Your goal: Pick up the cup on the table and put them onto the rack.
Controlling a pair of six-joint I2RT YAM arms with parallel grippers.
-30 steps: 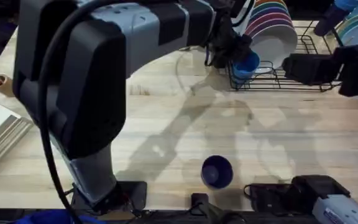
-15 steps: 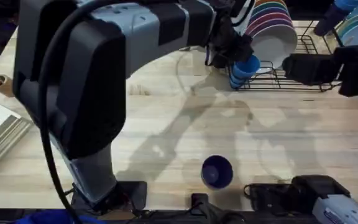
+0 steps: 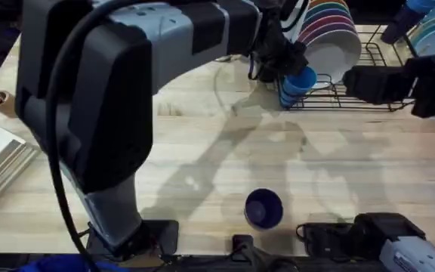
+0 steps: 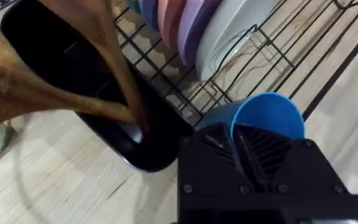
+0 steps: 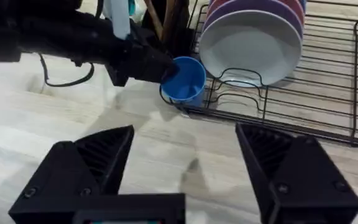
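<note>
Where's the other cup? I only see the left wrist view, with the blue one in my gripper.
Observer: The navy cup stands upright on the table, near the middle of its front edge.
Operator: Is the right gripper busy?
Observer: No. The right gripper is open and holds nothing, over the table before the rack.
Operator: Which end of the rack am I at?
Observer: The blue cup is at its left end, beside the white plate.

Two cups: light blue cup (image 3: 299, 81), navy cup (image 3: 263, 208); one rack (image 3: 368, 94); two grippers: left gripper (image 3: 282, 59), right gripper (image 5: 185, 165); one utensil holder (image 4: 92, 93)
</note>
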